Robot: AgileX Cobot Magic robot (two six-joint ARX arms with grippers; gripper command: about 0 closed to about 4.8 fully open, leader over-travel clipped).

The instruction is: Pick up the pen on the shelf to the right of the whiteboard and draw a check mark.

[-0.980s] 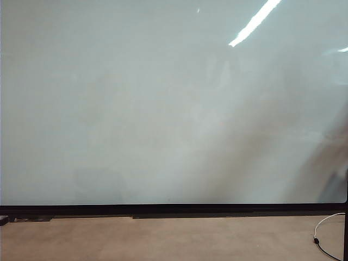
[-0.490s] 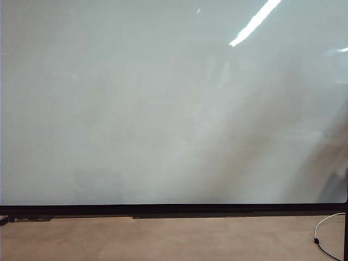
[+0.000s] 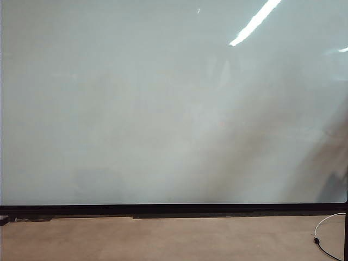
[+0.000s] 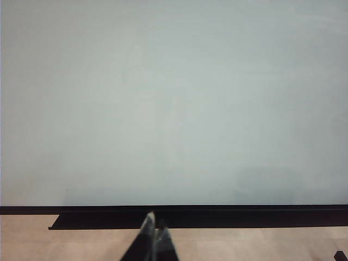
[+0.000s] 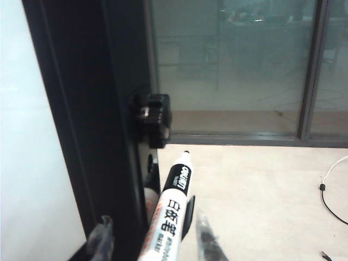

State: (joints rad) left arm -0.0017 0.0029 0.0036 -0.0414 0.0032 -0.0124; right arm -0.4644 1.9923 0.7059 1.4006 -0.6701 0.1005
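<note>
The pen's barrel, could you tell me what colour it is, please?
White with black lettering and a black band, on the pen; right wrist view.

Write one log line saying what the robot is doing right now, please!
stage: reaching for pen | right gripper: open, fingers either side of pen | left gripper: shut, idle, facing whiteboard | check mark: not drawn

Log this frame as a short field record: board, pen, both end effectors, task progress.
board: whiteboard fills the exterior view, black bottom frame, no mark drawn
pen: white marker with black band, tip pointing away from the camera, beside the board's black side frame
left end effector: fingertips together, low in front of the board, holding nothing
right end effector: fingers either side of the pen; whether it grips yet cannot be told
floor: white cable at lower right
progress: pen not lifted, check mark not started
</note>
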